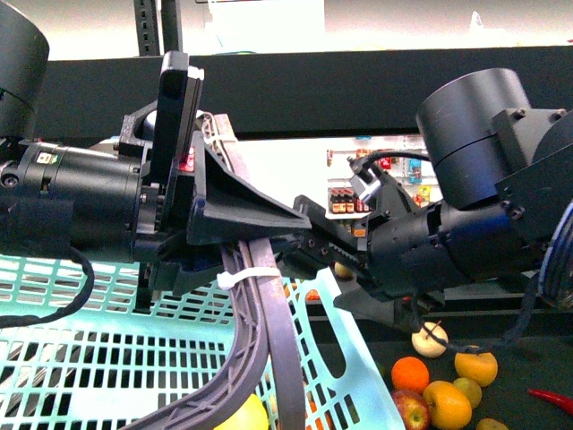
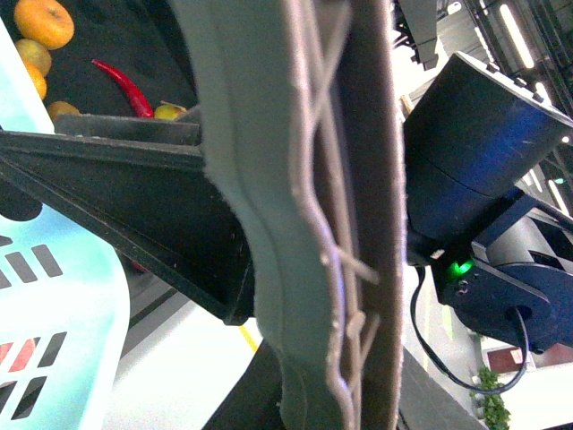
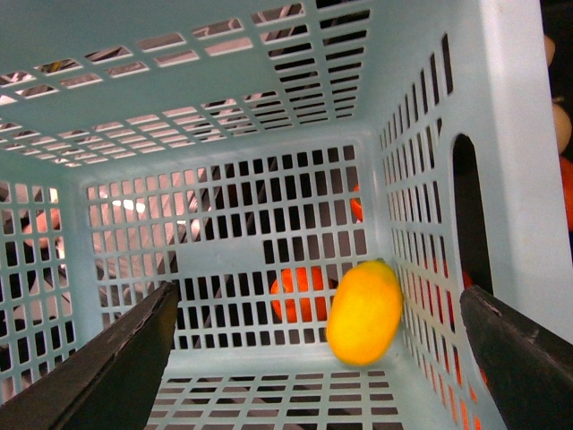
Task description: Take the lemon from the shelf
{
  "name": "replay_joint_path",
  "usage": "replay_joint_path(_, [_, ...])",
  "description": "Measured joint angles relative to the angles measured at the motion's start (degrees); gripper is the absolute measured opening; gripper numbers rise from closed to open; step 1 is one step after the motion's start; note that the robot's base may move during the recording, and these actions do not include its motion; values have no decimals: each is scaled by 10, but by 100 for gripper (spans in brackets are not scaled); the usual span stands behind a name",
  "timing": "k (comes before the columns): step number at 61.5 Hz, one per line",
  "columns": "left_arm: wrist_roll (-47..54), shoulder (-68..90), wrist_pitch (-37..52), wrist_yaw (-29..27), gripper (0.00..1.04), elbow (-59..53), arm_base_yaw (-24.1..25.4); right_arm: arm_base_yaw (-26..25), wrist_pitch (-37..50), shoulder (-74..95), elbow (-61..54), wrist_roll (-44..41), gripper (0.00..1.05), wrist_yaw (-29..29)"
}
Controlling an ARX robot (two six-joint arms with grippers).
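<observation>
Containing one lemon (image 3: pixel 364 312): mint basket (image 3: pixel 224 90)

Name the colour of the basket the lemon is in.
The basket is pale turquoise, clearest in the right wrist view.

The lemon (image 3: pixel 364 312), bright yellow and oval, is tilted on end low inside the pale turquoise basket (image 3: pixel 224 72), close against 1 slotted wall. The shelf's (image 1: pixel 524 414) dark tray lies just beside the basket.

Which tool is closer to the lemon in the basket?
Right, by the look of it: the right tool hangs open over the basket, lemon well below its fingers. The left tool grips the handle arching overhead.
</observation>
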Motion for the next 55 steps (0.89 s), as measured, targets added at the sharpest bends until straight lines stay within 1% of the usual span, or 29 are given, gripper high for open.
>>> replay_joint_path(3, [6, -1, -1, -1, 10, 0, -2, -25, 10, -11, -4, 12, 104, 0])
replay_joint_path(5, [10, -1, -1, 0, 10, 0, -3, -39, 12, -14, -4, 13, 103, 1])
replay_joint_path(8, [13, -1, -1, -2, 10, 0, -2, -82, 23, -25, -6, 16, 102, -2])
replay_joint_path(10, [13, -1, -1, -3, 10, 0, 0, -99, 29, -26, -7, 15, 102, -2])
replay_joint_path(13, [14, -1, -1, -6, 10, 0, 2, -138, 35, -26, -9, 7, 102, 1])
replay_joint_path(18, [18, -1, -1, -7, 10, 0, 2, -188, 41, -9, -22, -10, 102, 4])
replay_joint_path(24, [18, -1, -1, -7, 10, 0, 0, -220, 53, 37, -36, -41, 102, 6])
replay_joint_path(32, [18, -1, -1, -8, 10, 0, 2, -229, 78, 107, -52, -82, 102, 11])
replay_joint_path(40, [18, -1, -1, -6, 10, 0, 2, -217, 107, 173, -57, -114, 102, 26])
replay_joint_path(46, [18, -1, -1, -7, 10, 0, 1, -200, 129, 231, -56, -129, 102, 50])
replay_joint_path(51, [18, -1, -1, -7, 10, 0, 1, -182, 139, 276, -47, -129, 102, 59])
replay_joint_path(55, [18, -1, -1, -7, 10, 0, 1, -155, 142, 321, -28, -124, 102, 66])
